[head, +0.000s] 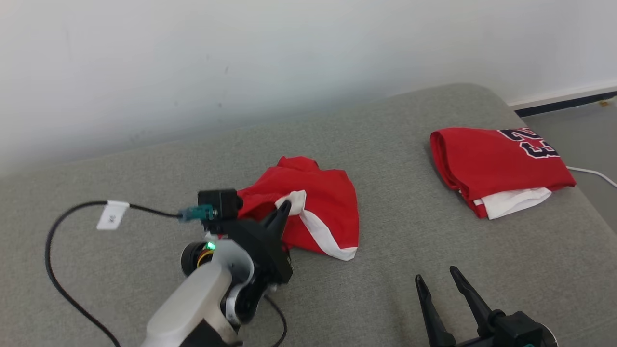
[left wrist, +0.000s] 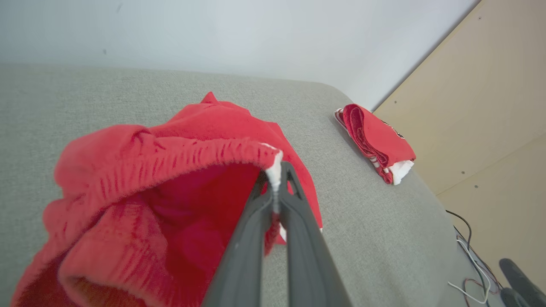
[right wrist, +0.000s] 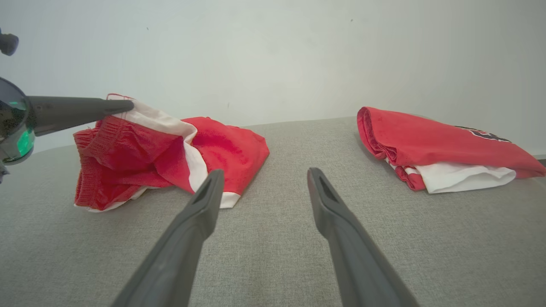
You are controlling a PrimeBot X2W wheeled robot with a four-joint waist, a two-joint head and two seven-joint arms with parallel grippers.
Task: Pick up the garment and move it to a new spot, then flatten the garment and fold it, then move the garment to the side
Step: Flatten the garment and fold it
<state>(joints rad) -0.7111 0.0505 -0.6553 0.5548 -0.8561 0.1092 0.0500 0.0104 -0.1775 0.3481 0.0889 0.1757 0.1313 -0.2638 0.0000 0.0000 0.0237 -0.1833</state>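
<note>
Red garment (head: pixel 323 202) lay crumpled on the grey couch (head: pixel 385 299), its white-trimmed edge pinched between the closed jaws of the left gripper (head: pixel 285 207). The right gripper (head: pixel 435 273) hovered near, jaws apart, empty.

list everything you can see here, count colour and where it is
shorts: one, red with white trim, crumpled at the middle of the cushion, one edge lifted
folded jersey: one, red with a dark number and white cloth showing underneath, on the cushion's right end
cushion: one, grey fabric, under both garments
wall: one, white, behind the cushion
wooden panel: one, pale tan, beyond the cushion's right end
black cable: one, with a white tag, looping over the cushion at the left arm
left gripper: one, dark, shut on the shorts' white edge
right gripper: one, dark, open, low over bare cushion
</note>
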